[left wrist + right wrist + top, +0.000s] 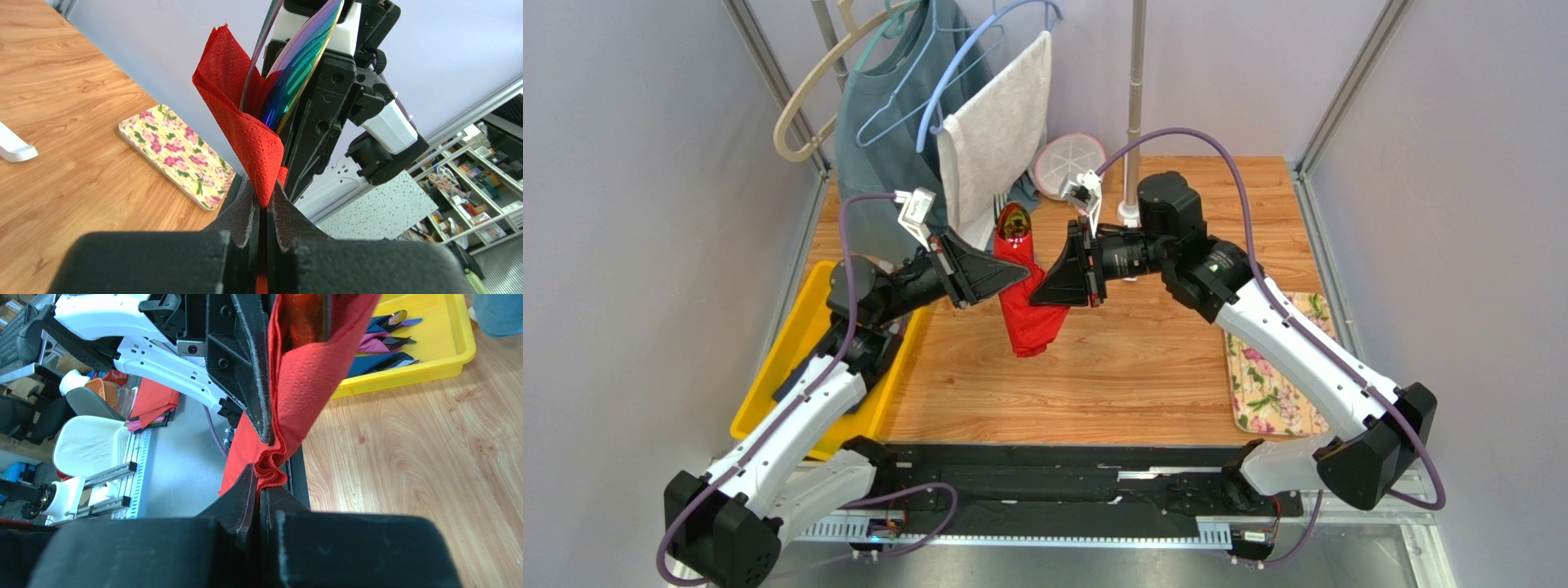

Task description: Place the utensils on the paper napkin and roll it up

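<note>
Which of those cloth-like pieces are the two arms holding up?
The plain red paper napkin, pinched by both jaws; the floral mat lies flat, the white towel hangs behind.

The left arm (811,404) and the right arm (1296,343) angled up from their bases and bent inward, wrists roughly level, tips almost meeting. The left gripper (1020,278) and the right gripper (1038,298) were both pinched tight on the paper napkin (1032,328), holding it up between them.
</note>
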Available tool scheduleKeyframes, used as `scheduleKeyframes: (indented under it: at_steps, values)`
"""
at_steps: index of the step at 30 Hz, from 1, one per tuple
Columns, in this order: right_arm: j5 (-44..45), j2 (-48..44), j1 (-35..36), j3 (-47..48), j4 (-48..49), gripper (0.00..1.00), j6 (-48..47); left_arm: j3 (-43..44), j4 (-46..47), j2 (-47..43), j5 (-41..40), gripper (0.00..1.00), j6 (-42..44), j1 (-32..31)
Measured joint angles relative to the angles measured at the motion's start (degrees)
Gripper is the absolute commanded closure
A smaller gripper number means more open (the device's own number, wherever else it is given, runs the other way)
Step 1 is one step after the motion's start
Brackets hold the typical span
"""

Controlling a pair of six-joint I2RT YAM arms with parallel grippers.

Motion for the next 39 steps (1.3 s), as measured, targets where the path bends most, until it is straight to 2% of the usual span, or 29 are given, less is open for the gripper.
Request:
scheduleKeyframes:
  at_steps: [2,3,5,6,8,11,12,14,17,19,20,29,39]
  values:
    - [-0.15,-0.15,-0.57,-0.20,-0.09,0.78,0.24,0.00,0.00,0.00,-0.11,1.00,0.02,0.02]
    - [-0.35,-0.15,-0.83,-0.20,-0.37,0.68,0.37,0.00,-0.02,-0.02,-0.04,1.00,0.04,0.15]
    - [-0.61,-0.31,-1.97,-0.20,-1.99,0.61,0.20,0.00,-0.02,-0.15,0.07,1.00,0.11,0.94]
    - [-0.63,-0.39,-2.58,-0.20,-2.89,0.54,0.22,0.00,-0.02,-0.26,0.04,1.00,0.13,1.33]
    - [-0.66,-0.55,-3.74,-0.20,-4.79,0.52,-0.24,0.00,-0.02,-0.37,0.04,1.00,0.15,1.88]
    - [-0.63,-1.09,-5.18,-0.20,-7.96,0.58,-1.40,0.00,0.00,-0.42,0.04,1.00,0.17,2.21]
    - [-0.66,-1.31,-5.42,-0.20,-8.68,0.65,-1.75,0.00,0.00,-0.42,0.07,1.00,0.17,2.25]
    - [-0.87,-1.77,-5.62,-0.20,-10.03,0.68,-2.34,0.00,0.00,-0.42,0.07,1.00,0.20,2.25]
    - [-1.38,-2.36,-5.62,-0.20,-10.64,0.82,-2.51,0.00,0.00,-0.42,0.11,1.00,0.22,2.25]
    - [-1.57,-2.56,-5.62,-0.20,-10.84,0.97,-2.80,0.00,0.00,-0.42,0.20,1.00,0.22,2.25]
    - [-1.64,-2.56,-5.62,-0.20,-10.88,1.00,-3.04,0.00,0.00,-0.42,0.26,1.00,0.22,2.25]
    - [-0.90,-1.53,-5.62,-0.22,-9.79,1.00,-4.09,0.81,-0.11,-0.39,0.50,1.00,-0.13,2.25]
    - [-3.23,5.29,-2.78,0.04,0.24,1.00,-1.97,2.12,-0.90,-0.31,1.36,1.00,-0.70,1.79]
